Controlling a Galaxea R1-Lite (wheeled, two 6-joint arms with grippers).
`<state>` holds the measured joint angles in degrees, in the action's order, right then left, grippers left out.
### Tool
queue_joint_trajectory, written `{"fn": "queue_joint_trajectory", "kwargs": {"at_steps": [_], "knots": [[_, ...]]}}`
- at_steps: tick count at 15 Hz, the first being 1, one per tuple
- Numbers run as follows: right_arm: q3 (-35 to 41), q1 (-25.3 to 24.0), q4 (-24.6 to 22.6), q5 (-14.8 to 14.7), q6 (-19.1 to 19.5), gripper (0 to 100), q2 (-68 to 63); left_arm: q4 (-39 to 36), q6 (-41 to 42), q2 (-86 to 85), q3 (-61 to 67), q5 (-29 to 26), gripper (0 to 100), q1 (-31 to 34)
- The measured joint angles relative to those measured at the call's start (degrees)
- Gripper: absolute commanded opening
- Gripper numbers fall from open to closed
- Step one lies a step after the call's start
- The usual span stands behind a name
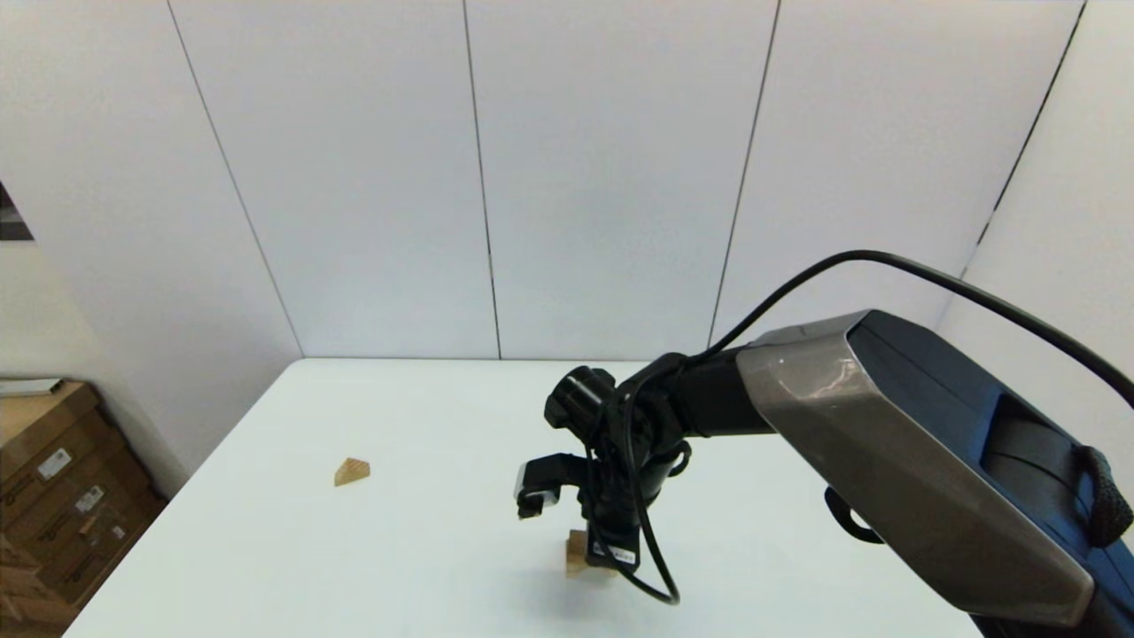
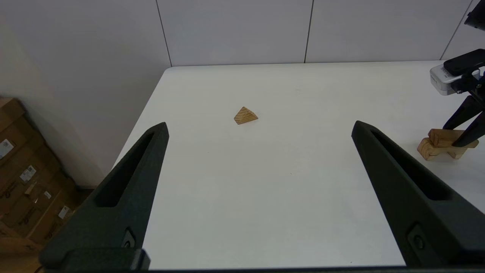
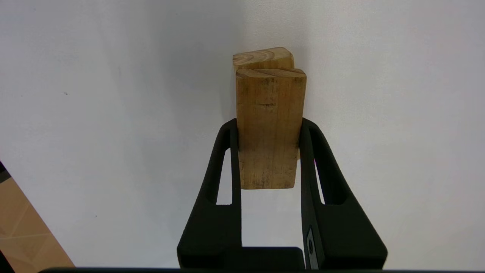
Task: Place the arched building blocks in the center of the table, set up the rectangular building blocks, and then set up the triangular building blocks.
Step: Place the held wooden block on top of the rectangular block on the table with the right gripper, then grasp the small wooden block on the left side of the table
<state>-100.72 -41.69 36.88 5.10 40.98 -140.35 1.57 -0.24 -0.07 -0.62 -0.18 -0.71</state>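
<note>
White tabletop (image 1: 372,549): we see bare surface on every side of the arched block, which we take as our landmark; the far edge meets the wall panels well behind it, and the left edge drops off beyond the wedge toward cardboard boxes (image 1: 53,496) on the floor.
Open room: we find the widest free stretch between the arched block and the wedge.
Arched block (image 2: 430,148): it sits on the tabletop under the right arm, its scooped face toward the surface in the left wrist view.
Rectangular slab (image 3: 269,129): we see it lying flat on top of the arched block, one end reaching past it.
Right end effector (image 3: 269,125): directly above the arched block, pointing down, its fingers (image 3: 227,151) clenched on the long sides of the slab.
Triangular wedge (image 1: 352,471): well apart from the arched block, off to its left, resting alone on the tabletop.
Left end effector (image 2: 259,129): released, fingers spread wide with nothing between them; it hangs over the tabletop left of the arched block, facing the wedge.
Count: we count one arched block, one slab, one wedge, two end effectors.
</note>
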Motion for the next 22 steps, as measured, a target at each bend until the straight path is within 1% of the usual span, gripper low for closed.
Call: {"fn": "queue_joint_trajectory", "kwargs": {"at_steps": [12, 13, 17, 22], "knots": [[-0.77, -0.04, 0.0, -0.04, -0.09, 0, -0.24, 0.0, 0.02, 0.0, 0.0, -0.02, 100, 0.0], [-0.79, -0.04, 0.02, -0.04, -0.11, 100, -0.24, 0.0, 0.02, 0.0, 0.0, 0.0, 100, 0.0], [-0.77, -0.01, 1.1, -0.02, 0.11, 100, -0.24, -0.01, 0.02, 0.0, 0.0, 0.0, 100, 0.0], [-1.9, 0.07, 1.44, 0.17, -0.77, 100, 0.44, 0.0, -0.02, 0.0, 0.0, 0.0, 100, 0.0]]}}
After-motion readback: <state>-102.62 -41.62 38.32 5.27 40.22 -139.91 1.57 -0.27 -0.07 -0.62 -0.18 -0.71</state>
